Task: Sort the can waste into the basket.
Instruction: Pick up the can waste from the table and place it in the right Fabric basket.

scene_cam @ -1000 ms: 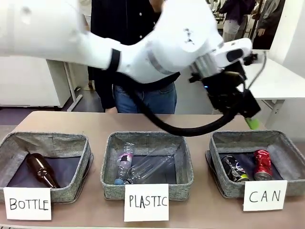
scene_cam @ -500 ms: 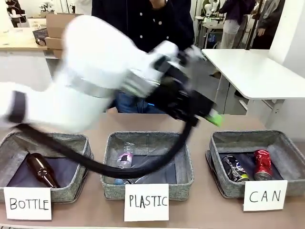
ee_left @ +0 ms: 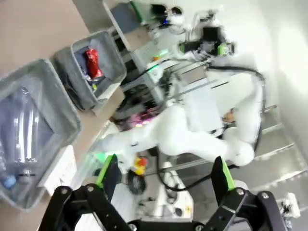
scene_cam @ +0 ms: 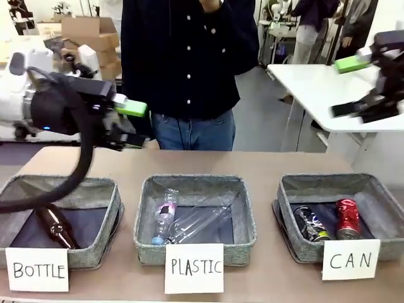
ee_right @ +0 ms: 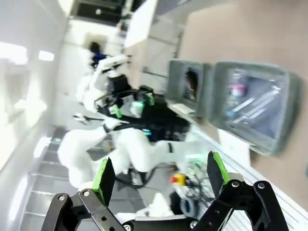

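Note:
The red can [scene_cam: 348,218] and the dark can [scene_cam: 310,223] lie side by side inside the grey basket [scene_cam: 328,182] behind the "CAN" card [scene_cam: 351,259]. My left gripper [scene_cam: 134,124] hangs open and empty high above the left end of the table, far from the basket. My right gripper [scene_cam: 345,87] is open and empty, raised at the upper right, above and behind the basket. In the left wrist view the open left gripper [ee_left: 164,171] points away from the red can [ee_left: 93,61], which lies in its basket [ee_left: 115,65] at the upper left. The right gripper [ee_right: 160,172] also stands open in its own view.
A "BOTTLE" basket [scene_cam: 95,186] with a brown bottle [scene_cam: 55,227] sits at the left. The "PLASTIC" basket [scene_cam: 196,183] with clear bottles [scene_cam: 189,221] is in the middle. A person [scene_cam: 189,63] stands at the far side. A white table [scene_cam: 315,82] is behind on the right.
My left arm has swung from above the CAN basket across the table to the left side. The right gripper has come into view at the upper right. Both cans lie unmoved.

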Tool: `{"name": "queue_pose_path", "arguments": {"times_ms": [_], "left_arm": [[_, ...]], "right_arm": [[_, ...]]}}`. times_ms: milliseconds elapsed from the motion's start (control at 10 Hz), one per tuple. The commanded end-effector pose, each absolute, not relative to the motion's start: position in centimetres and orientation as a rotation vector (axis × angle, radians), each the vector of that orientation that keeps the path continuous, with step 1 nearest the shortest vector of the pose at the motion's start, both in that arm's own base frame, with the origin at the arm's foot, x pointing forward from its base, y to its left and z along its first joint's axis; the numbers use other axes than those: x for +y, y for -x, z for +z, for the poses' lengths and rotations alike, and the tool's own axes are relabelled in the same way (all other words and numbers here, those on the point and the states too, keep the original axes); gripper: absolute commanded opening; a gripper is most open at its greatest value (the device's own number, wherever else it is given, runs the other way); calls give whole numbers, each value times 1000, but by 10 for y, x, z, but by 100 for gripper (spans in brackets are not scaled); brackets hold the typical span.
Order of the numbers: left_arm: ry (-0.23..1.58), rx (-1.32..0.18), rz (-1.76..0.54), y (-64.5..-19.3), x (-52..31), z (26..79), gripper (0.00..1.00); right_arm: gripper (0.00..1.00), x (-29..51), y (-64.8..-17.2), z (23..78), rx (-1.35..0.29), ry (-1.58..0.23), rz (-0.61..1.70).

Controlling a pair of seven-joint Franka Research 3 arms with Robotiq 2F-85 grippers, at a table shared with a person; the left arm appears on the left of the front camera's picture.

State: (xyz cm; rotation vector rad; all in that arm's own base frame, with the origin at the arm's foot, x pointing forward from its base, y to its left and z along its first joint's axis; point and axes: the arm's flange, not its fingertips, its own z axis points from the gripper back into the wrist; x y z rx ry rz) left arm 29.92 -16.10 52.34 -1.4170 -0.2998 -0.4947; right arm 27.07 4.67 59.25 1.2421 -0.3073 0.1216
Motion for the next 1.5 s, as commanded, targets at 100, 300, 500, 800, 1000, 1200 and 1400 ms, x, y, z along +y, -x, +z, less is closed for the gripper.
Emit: {"name": "queue_pose_path", "arguments": {"times_ms": [100,300,500,800,1000,1200,1400], "left_arm": [[1608,-227,-339,-261,-83,504,100],[1567,-165,-244,-237,-60,478,100],[1586,-229,-325,-311,-77,530,100],[1586,-229,-325,-311,-77,530,100],[1586,-229,-325,-311,-77,530,100],[1586,-229,-325,-311,-77,530,100],[1586,-229,-325,-311,-77,530,100]], "right_arm": [[100,79,-283,570,-317,-1253,61],[100,80,-287,567,-357,-1082,106],[100,79,-290,578,-284,-1269,63],[100,79,-290,578,-284,-1269,63],[100,79,-290,578,-284,-1269,63],[100,79,-290,578,-284,-1269,63],[100,79,-290,578,-284,-1269,63]]}}
